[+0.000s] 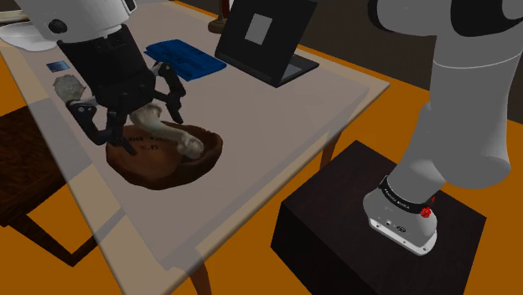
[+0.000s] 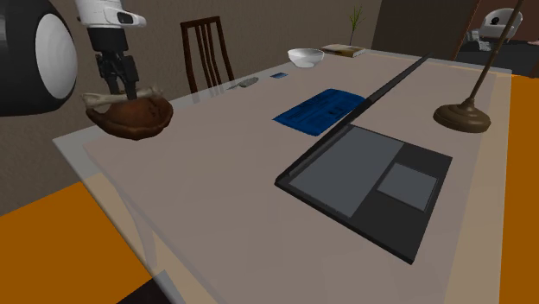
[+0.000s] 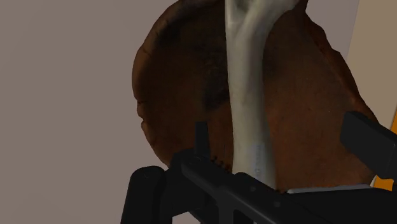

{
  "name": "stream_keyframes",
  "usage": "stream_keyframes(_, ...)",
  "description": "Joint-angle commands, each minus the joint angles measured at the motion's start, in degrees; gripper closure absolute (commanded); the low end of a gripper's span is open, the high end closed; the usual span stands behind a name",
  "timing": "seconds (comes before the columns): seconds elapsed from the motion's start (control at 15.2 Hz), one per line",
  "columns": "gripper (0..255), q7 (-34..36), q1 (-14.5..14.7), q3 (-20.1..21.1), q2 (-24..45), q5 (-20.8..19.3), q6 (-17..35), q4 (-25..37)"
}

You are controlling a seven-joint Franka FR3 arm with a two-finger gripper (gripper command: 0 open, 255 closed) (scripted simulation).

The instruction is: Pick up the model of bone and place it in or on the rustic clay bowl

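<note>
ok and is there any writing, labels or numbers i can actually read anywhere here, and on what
Nothing reads clearly.
Black band round the arm's base: pale lettering, too small to read.
Brown bowl: dark marks inside, too blurred to tell whether they are writing.
Blue book: faint lines on the cover, unreadable.
Laptop: plain grey patch on the lid, no text.

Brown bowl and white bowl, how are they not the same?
The brown bowl is dark and lumpy with a wavy rim; the white bowl is smooth and evenly round. The brown bowl has a bone lying across it; no bone lies on the white bowl. The brown bowl sits near a table edge, the white bowl far across it. Both stand upright on the table.
</note>
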Motion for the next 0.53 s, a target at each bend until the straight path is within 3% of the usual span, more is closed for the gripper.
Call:
stream_keyframes(0.0,0,0.07,0.05,0.02,0.01,0.0,0.06,-0.07)
stream_keyframes(0.26,0,0.18,4.69,-0.6,6.03,-2.76,-10.99,17.01)
stream_keyframes(0.46,0,0.16,4.72,-0.66,6.02,-2.72,-10.98,17.0)
